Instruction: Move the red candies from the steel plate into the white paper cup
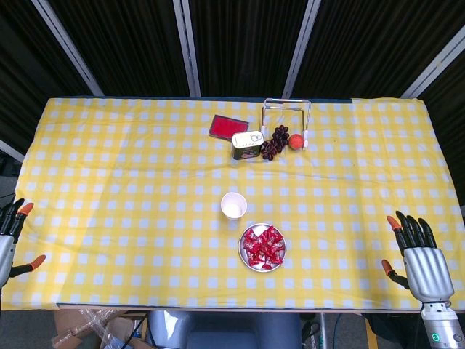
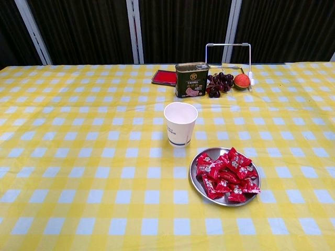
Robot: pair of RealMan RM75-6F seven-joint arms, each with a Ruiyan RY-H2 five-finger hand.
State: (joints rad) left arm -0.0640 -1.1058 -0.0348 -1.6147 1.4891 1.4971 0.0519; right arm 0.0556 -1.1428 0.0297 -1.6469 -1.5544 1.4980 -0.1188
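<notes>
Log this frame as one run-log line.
candies: all on steel plate | paper cup: upright | left hand: open | right hand: open

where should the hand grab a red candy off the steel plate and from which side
Take a top wrapper by its crimped end, coming straight down. The red candies lie heaped and overlapping on the shallow steel plate, so side access is likely blocked by the rim and neighbours. The right hand, open at the table's edge, looks nearer; the white paper cup stands upright just behind the plate.

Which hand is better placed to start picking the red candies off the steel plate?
Right. The steel plate of red candies lies right of centre, nearer the open right hand; the left hand is farther.
</notes>
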